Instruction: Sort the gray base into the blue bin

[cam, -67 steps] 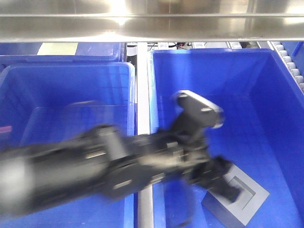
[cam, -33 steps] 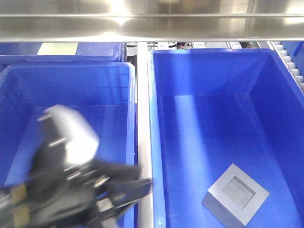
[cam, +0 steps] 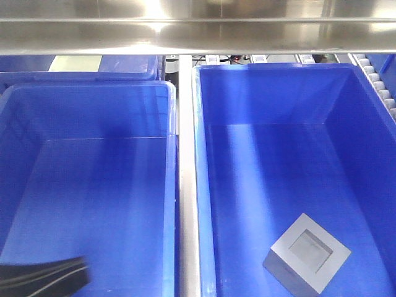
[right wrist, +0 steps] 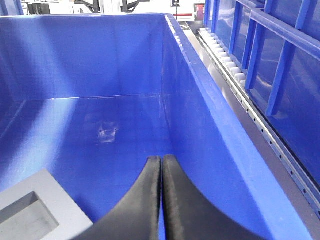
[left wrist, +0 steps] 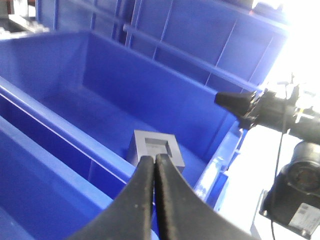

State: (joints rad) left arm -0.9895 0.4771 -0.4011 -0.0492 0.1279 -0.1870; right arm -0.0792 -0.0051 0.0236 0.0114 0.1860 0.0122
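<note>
With the base (cam: 307,252) lying recess-up in the bin (cam: 272,73) and both pincers (left wrist: 154,162) (right wrist: 161,162) sitting together, empty, little risk is remaining beyond a stray arm nudging it.

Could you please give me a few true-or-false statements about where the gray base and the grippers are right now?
1. The gray base lies on the floor of the right-hand blue bin. True.
2. Its recessed face points down. False: the square recess faces up.
3. The left gripper holds the base. False: its fingers are shut on nothing, apart from the base.
4. The right gripper is shut and empty. True.
5. The left-hand bin holds a second gray block. False: no block shows in it.
</note>
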